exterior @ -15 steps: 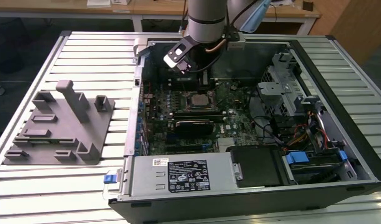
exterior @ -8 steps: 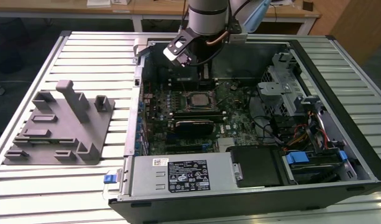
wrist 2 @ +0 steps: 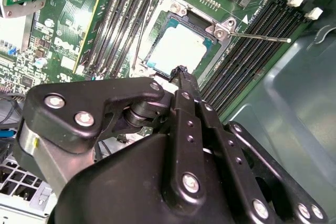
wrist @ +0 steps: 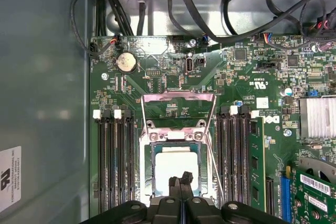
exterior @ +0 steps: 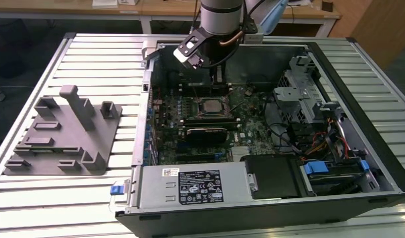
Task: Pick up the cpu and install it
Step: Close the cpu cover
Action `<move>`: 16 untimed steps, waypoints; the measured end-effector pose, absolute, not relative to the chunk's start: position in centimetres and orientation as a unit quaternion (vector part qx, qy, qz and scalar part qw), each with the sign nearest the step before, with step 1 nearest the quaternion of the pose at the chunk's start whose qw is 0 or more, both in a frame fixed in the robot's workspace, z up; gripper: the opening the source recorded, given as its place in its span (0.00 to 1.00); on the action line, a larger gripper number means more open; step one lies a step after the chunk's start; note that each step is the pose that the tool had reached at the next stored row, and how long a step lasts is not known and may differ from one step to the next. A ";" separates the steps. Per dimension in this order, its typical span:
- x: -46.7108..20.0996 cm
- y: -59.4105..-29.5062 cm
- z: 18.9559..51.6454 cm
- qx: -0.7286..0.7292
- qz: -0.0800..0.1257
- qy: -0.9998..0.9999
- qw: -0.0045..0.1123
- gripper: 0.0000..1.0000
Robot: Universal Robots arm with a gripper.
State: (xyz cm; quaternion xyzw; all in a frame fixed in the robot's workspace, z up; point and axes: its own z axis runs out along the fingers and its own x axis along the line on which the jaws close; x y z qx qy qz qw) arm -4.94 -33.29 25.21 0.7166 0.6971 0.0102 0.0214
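The cpu [wrist: 172,165], a silver square with a pale rim, lies flat in the motherboard's socket, and it is also seen in the second wrist view as the cpu [wrist 2: 177,48] and in the exterior view as the cpu [exterior: 209,105]. My gripper [wrist: 181,183] hovers just above the chip's near edge, its two fingertips pressed together with nothing between them. The second wrist view gives a side look at the gripper [wrist 2: 181,72], apart from the chip. The socket's metal load plate [wrist: 178,109] is swung open, and its lever [wrist 2: 257,36] stands free.
The open computer case [exterior: 361,54] lies on a slatted white table. Memory slots [wrist: 113,161] flank the socket on both sides. Cables [wrist: 199,9], a power supply [exterior: 196,186] and a drive cage [exterior: 301,94] crowd the case. A grey fixture [exterior: 63,134] sits on the exterior view's left.
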 end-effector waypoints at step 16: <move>-4.9 -33.3 25.9 0.717 0.010 0.697 0.021 0.11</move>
